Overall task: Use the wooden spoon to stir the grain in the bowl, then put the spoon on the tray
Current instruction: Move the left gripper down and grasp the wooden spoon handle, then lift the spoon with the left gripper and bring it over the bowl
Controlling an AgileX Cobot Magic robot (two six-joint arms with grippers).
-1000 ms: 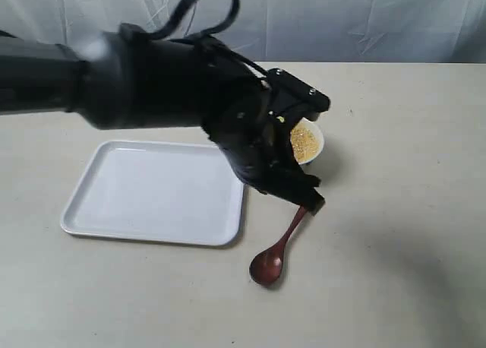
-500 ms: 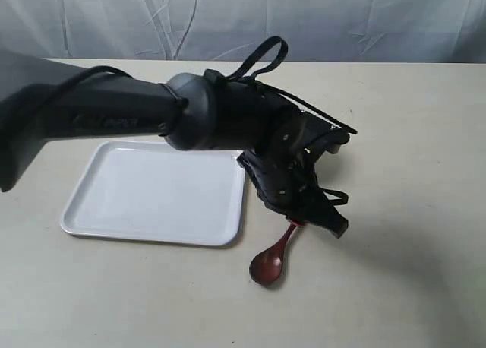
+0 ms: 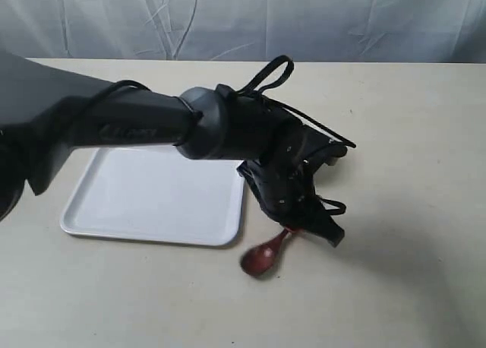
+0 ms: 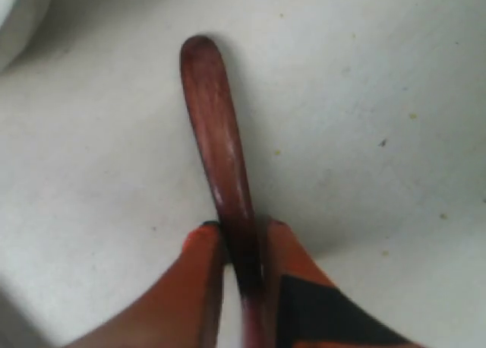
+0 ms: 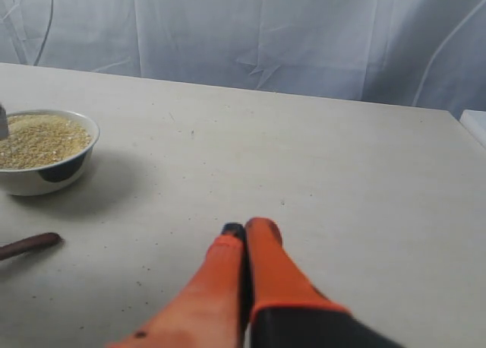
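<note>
On my exterior feed the white tray point(image 3: 144, 192) lies flat on the surface point(image 3: 410, 135) at the left, with nothing on it. The left arm point(image 3: 137, 124) reaches in from 9 o'clock and crosses over the tray's far right corner toward the middle.

Just off the tray's near right corner, at about 4 o'clock from it, is the wooden spoon point(image 3: 264, 257). Its round end is nearest me and clear of the tray rim. The handle runs up toward 1 o'clock and disappears into the left pincer point(image 4: 235, 228). So the pincer sits at 1 o'clock from the spoon's round end, on the handle's far part. The left wrist feed shows both orange fingers point(image 4: 203, 276) pressed against the handle, one on each side, with the free end of the handle sticking out beyond the fingertips. The spoon looks blurred on the exterior feed, and I cannot tell whether its round end touches the surface.

The arm hides the bowl point(image 5: 45, 154) on the exterior feed. On the right wrist feed it stands upright, filled with yellow grain point(image 5: 38, 139), and the tip of the spoon handle shows near it without touching it.

The right pincer point(image 5: 247, 230) hangs over bare surface, fingers pressed together on nothing, well apart from bowl and spoon.
</note>
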